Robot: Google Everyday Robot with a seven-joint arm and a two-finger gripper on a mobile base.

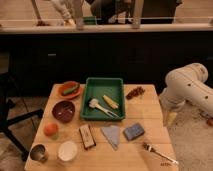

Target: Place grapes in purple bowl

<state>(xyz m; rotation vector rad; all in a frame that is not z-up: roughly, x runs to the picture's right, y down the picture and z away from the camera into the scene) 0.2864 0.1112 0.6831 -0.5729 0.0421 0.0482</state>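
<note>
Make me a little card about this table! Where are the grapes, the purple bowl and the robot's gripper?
grapes: lying on the table, just right of the green tray
purple bowl: left of the tray, nothing seen inside
gripper: past the table's right edge, pointing down, open, holding nothing
job done: not yet, the grapes and the bowl are on opposite sides of the tray

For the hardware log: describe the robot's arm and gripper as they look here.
The arm is made of thick, rounded, glossy cream-white segments with bulbous joints. No cables show on it. The gripper, at the arm's lower end beside the right edge of the table, is a narrower, slightly yellowish-cream piece. Its finer detail cannot be made out.
</note>
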